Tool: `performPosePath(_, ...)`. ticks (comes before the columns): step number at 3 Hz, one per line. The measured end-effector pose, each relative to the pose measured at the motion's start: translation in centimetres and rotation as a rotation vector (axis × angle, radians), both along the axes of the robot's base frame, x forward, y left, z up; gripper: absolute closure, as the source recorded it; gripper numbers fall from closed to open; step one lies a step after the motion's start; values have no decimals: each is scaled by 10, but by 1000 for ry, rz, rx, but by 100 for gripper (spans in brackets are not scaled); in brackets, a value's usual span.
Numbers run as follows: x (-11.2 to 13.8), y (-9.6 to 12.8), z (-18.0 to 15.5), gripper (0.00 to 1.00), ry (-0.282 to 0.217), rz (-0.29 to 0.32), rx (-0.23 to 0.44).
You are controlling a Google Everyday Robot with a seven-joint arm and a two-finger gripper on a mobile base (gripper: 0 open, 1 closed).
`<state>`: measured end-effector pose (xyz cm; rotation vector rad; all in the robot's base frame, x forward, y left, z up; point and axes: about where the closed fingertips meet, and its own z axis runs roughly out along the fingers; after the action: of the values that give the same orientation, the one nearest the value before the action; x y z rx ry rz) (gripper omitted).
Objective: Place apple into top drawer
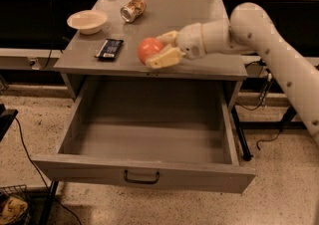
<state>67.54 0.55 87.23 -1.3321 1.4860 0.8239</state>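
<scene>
The apple [148, 49] is round and reddish-orange. My gripper [160, 49] is shut on it, one cream finger behind it and one in front. It is held just above the front edge of the grey tabletop [199, 67], near the middle. The white arm reaches in from the right. The top drawer [144, 171] stands pulled wide open below the tabletop and is empty. Its front panel with the small dark handle [141, 177] faces me.
A cream bowl [87, 21] sits at the table's back left. A dented drink can [133, 9] lies on its side at the back. A dark flat packet [109, 49] lies left of the apple. Cables run along the floor at the left and right.
</scene>
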Motion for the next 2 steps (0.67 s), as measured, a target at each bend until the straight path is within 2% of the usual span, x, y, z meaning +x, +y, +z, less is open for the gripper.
performPosePath(1,-66,-31,-27,100,17,13,-18)
performPosePath(2,-65,-31,-28,100,12,6,-23)
